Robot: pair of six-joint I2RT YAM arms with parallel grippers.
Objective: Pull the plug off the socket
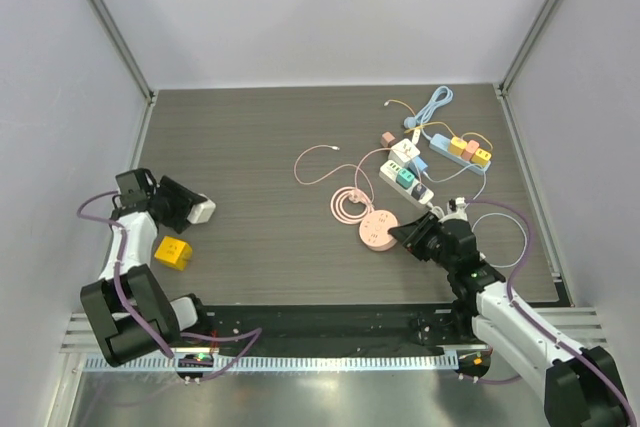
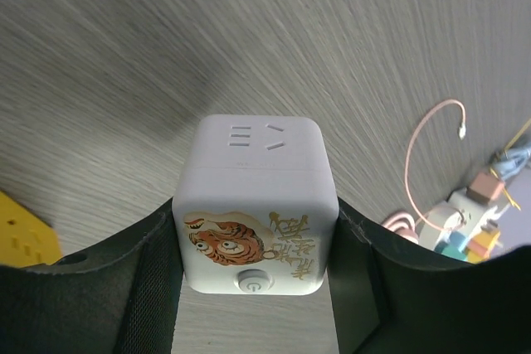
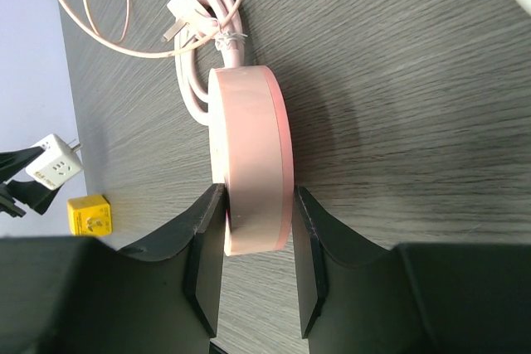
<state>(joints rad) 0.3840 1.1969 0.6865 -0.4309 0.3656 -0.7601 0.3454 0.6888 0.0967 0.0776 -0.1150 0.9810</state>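
Fingers of the left pincer (image 2: 255,242) clamp a white cube (image 2: 255,196) by two opposite sides. Its tiger face and button look at the wrist camera, and its top face shows bare slots. It sits at 9 o'clock of the tabletop (image 1: 250,137); whether it touches the wood I cannot tell. The right pincer (image 3: 259,238), at 4 o'clock, is closed on a pink disc (image 3: 249,138), squeezing it across its thin side. The disc's cord (image 3: 192,80) lies coiled and tied just beside it, toward 10.

Seen small from the right wrist, the cube seems to carry prongs, so I take it for the plug and the disc for the socket. They are well apart, so the pull looks done. What remains, by my reading, is to lower the cube, let go, and free the disc too.

A yellow cube (image 1: 173,252) lies near the left pincer, toward 7, where a careless set-down could knock it. A thin cable (image 1: 297,165) loops at the middle. At 2 o'clock a white strip (image 1: 407,179) and a blue strip (image 1: 450,145), both carrying coloured plugs, crowd together with a blue cable (image 1: 436,102). They are near the right arm and far from the left.
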